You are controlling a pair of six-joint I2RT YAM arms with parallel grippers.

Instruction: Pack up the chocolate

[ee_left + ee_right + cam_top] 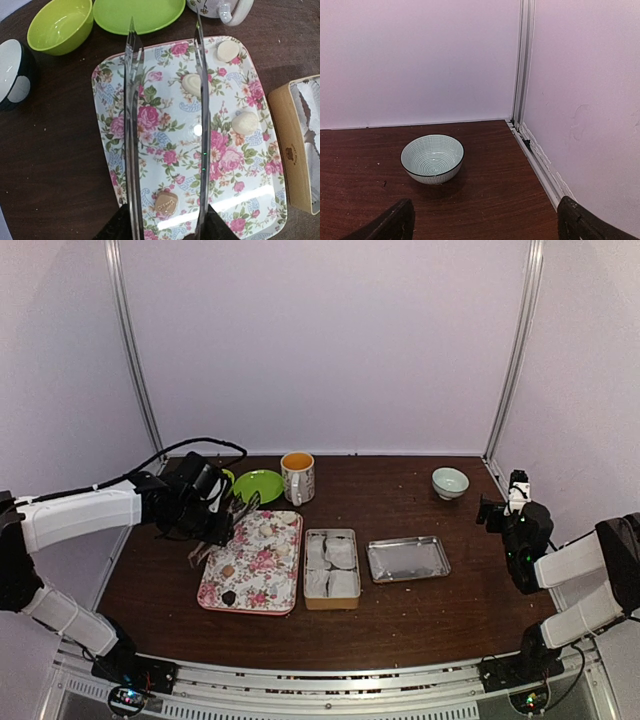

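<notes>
The chocolate (229,597), a tiny dark lump, lies on the near left part of the floral tray (270,575). I cannot make it out in the left wrist view. My left gripper (213,523) hovers at the tray's far left edge, shut on a pair of clear tongs (132,125). The tongs' arms stand apart above the tray (165,130). A tan square sweet (166,204) lies between them, untouched. My right gripper (503,506) is open and empty, raised at the far right, away from the tray.
Three pale round sweets (245,121) lie on the tray. A tan box lined with white paper and a metal lid (408,559) lie to its right. A mug (297,477), green plate (258,485), green bowl (60,25) and striped bowl (432,159) stand behind.
</notes>
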